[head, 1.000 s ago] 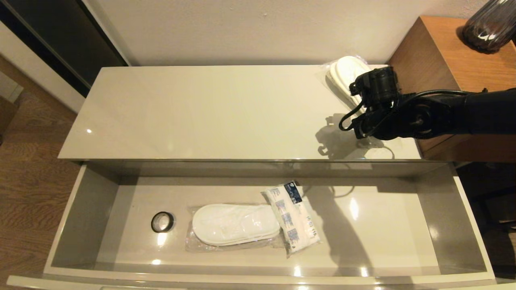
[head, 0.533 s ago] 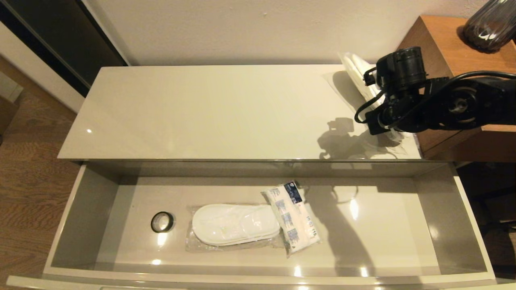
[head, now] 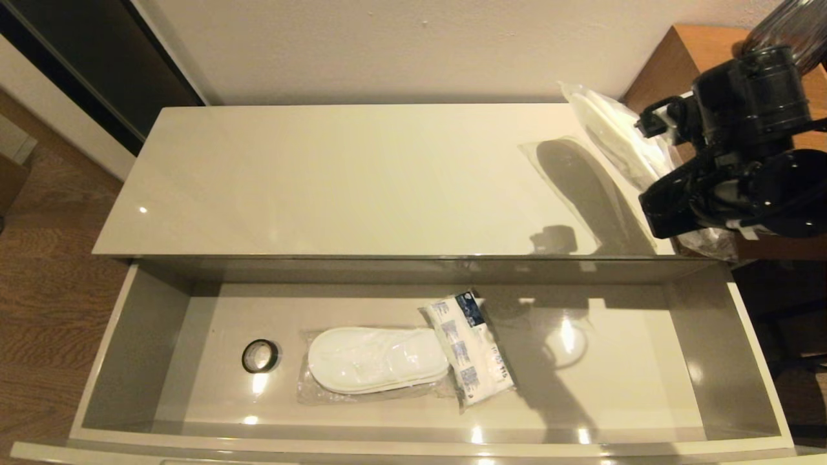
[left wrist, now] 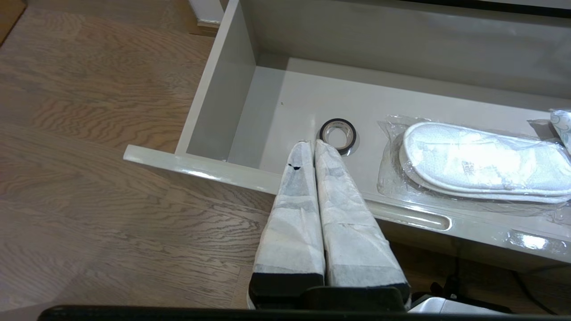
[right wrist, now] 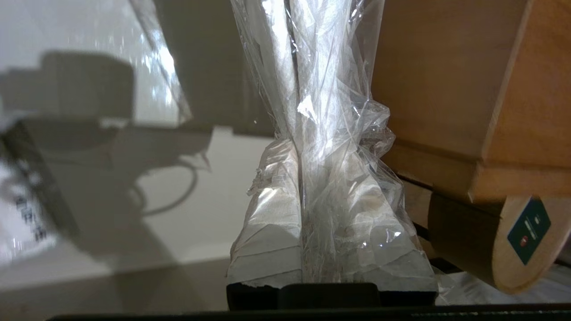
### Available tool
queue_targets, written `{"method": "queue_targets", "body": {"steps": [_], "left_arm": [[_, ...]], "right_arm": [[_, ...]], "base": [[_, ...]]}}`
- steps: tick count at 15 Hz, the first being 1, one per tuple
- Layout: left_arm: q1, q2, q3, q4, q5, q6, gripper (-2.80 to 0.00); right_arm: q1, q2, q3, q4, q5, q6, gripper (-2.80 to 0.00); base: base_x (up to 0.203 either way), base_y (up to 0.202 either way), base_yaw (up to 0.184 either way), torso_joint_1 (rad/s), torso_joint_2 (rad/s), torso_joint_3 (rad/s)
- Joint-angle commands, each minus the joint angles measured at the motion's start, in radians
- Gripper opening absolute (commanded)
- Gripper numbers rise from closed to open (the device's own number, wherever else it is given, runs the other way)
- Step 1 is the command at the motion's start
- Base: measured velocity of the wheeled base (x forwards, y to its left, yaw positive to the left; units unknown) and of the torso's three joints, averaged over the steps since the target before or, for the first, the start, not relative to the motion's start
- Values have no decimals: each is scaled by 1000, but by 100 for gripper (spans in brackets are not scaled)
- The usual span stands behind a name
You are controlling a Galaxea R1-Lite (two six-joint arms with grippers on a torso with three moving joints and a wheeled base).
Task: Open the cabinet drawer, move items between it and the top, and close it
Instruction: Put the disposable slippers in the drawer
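The cabinet drawer (head: pixel 129 349) stands pulled fully out below the top (head: pixel 336 181). On its floor lie a bagged pair of white slippers (head: pixel 378 358) and a white packet with blue panels (head: pixel 470 349), touching each other. My right gripper (right wrist: pixel 312 154) is shut on the clear bag of a second pair of slippers (head: pixel 614 139), which hangs tilted above the top's right end. Outside the drawer's front left corner, my left gripper (left wrist: pixel 312 143) is shut with nothing in it. The drawer's slippers (left wrist: pixel 482 160) also show in the left wrist view.
A small black ring (head: pixel 260 356) lies in the drawer left of the slippers. The brown wooden unit (head: pixel 685 58) stands against the top's right end, close beside the held bag, with a dark vase (head: pixel 791 19) on it. Wood floor lies to the left.
My right gripper closed on the bagged slippers at the top's right end, then lifted them off the panel, rising and swinging right toward the brown unit. The drawer's contents stayed put.
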Motion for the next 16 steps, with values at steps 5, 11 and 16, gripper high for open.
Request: {"method": "queue_targets", "body": {"steps": [5, 11, 16], "left_arm": [[0, -39, 2, -1, 0, -1, -280], [0, -39, 2, 0, 0, -1, -280], [0, -39, 3, 0, 0, -1, -280]], "right_arm": [[58, -361, 274, 226, 91, -7, -280], [59, -484, 621, 180, 150, 55, -280], [58, -493, 723, 159, 245, 211, -280]], "base": [[0, 0, 0, 0, 0, 0], [0, 0, 0, 0, 0, 0], [0, 0, 0, 0, 0, 0]]}}
